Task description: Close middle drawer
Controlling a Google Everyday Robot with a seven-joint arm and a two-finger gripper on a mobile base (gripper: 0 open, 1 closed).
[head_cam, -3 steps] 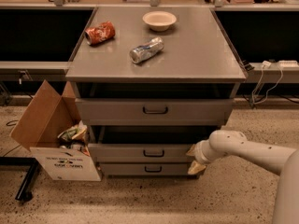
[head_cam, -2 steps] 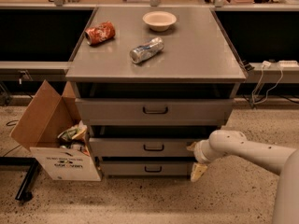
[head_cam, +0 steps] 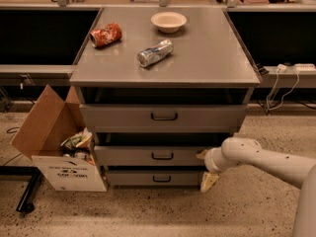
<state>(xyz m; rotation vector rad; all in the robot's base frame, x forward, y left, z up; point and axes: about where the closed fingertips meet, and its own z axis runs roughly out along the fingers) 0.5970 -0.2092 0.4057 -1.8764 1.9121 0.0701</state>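
Observation:
The middle drawer (head_cam: 148, 156) is the second of three grey drawers in a grey cabinet, with a small dark loop handle (head_cam: 162, 156). A dark gap shows above its front, so it stands a little way out. My gripper (head_cam: 205, 168) is at the right end of that drawer front, low near the floor, on a white arm (head_cam: 266, 161) that comes in from the right. Its cream fingertips (head_cam: 208, 181) are spread apart and hold nothing; the upper one touches or nearly touches the drawer's right corner.
The top drawer (head_cam: 163, 116) also stands slightly out; the lowest drawer (head_cam: 158, 178) is below. On the cabinet top (head_cam: 207, 58) lie a red crushed can (head_cam: 105, 34), a silver can (head_cam: 155, 52) and a bowl (head_cam: 169, 21). An open cardboard box (head_cam: 54, 147) of rubbish stands at the left.
The middle drawer's front has slid back into the cabinet. The gripper stays at its right end, and its lower finger now hangs a little lower.

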